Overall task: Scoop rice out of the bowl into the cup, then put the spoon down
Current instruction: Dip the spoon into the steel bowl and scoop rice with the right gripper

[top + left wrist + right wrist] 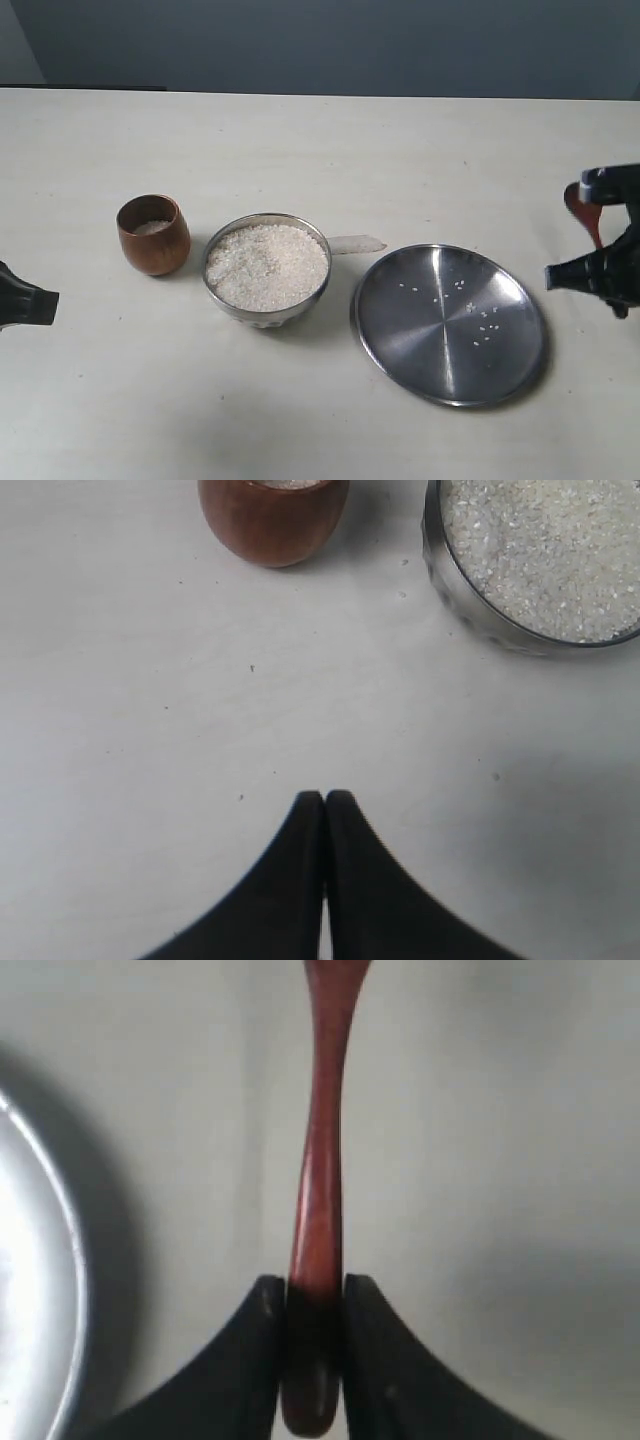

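Observation:
The steel bowl (267, 309) stands mid-table, heaped with white rice (267, 265). To its left the dark-brown wooden cup (153, 235) holds a little rice. My right gripper (315, 1285) is shut on the handle of the reddish-brown spoon (320, 1160). In the exterior view that gripper (597, 270) hangs at the right edge, with the spoon (583, 208) rising above it, right of the plate. My left gripper (325, 798) is shut and empty, near the table's left edge, short of the cup (272, 518) and bowl (470, 610).
A wide flat steel plate (447, 323) with several stray grains lies between the bowl and my right gripper; its rim (55, 1220) shows in the right wrist view. A pale flat handle-like piece (356, 243) pokes out to the right of the bowl.

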You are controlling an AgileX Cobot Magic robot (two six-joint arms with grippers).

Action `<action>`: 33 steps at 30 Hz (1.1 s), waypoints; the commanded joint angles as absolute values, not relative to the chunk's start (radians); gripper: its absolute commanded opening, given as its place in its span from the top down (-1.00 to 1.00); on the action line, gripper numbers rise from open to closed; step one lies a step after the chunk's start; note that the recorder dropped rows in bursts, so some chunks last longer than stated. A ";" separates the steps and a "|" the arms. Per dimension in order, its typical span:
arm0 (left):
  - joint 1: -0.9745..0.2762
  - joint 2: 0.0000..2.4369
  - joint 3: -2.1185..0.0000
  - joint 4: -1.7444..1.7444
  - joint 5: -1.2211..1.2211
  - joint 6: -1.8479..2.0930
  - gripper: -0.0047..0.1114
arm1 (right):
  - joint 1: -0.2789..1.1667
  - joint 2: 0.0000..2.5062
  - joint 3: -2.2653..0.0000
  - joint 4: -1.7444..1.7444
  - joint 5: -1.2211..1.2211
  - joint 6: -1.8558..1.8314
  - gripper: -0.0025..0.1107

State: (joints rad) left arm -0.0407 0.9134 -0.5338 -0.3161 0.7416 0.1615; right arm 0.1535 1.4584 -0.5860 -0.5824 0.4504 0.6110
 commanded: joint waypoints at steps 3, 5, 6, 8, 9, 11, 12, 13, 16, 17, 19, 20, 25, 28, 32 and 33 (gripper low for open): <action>-0.043 0.914 -0.527 -0.338 0.719 0.168 0.91 | 0.190 1.340 -0.774 -0.201 0.651 0.071 0.97; -0.043 0.914 -0.527 -0.334 0.719 0.168 0.91 | 0.270 1.354 -0.870 -0.158 0.780 -0.034 0.97; -0.043 0.914 -0.527 -0.336 0.719 0.168 0.91 | 0.331 1.372 -0.935 -0.210 0.859 -0.035 0.97; -0.043 0.914 -0.527 -0.336 0.719 0.168 0.91 | 0.423 1.395 -1.010 -0.286 0.947 -0.057 0.97; -0.043 0.914 -0.527 -0.336 0.719 0.168 0.91 | 0.473 1.411 -1.046 -0.305 0.992 -0.085 0.97; -0.043 0.914 -0.527 -0.336 0.717 0.168 0.91 | 0.566 1.448 -1.102 -0.371 1.076 -0.097 0.97; -0.043 0.914 -0.527 -0.336 0.717 0.168 0.91 | 0.615 1.467 -1.121 -0.405 1.111 -0.097 0.97; -0.043 0.914 -0.527 -0.336 0.717 0.168 0.91 | 0.685 1.503 -1.152 -0.456 1.154 -0.094 0.97; -0.043 0.914 -0.527 -0.336 0.717 0.168 0.91 | 0.805 1.584 -1.200 -0.569 1.221 -0.081 0.97; -0.043 0.914 -0.527 -0.336 0.717 0.168 0.91 | 0.854 1.622 -1.217 -0.620 1.221 -0.072 0.97; -0.043 0.914 -0.527 -0.336 0.717 0.168 0.91 | 0.906 1.664 -1.242 -0.678 1.221 -0.064 0.97; -0.043 0.914 -0.527 -0.336 0.717 0.168 0.91 | 0.933 1.684 -1.253 -0.716 1.221 -0.041 0.97; -0.043 0.914 -0.527 -0.336 0.717 0.168 0.91 | 1.025 1.758 -1.283 -0.806 1.221 0.000 0.97; -0.043 0.914 -0.527 -0.336 0.717 0.168 0.91 | 1.064 1.810 -1.283 -0.871 1.221 0.000 0.97; -0.043 0.914 -0.527 -0.336 0.717 0.168 0.91 | 1.086 1.844 -1.283 -0.909 1.221 0.000 0.97; -0.043 0.914 -0.527 -0.336 0.717 0.168 0.91 | 1.088 1.853 -1.283 -0.914 1.221 0.000 0.97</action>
State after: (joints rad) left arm -0.0407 0.9134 -0.5338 -0.3238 0.7238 0.1657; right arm 1.0776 1.8358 -1.2760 -0.8738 1.2135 0.0000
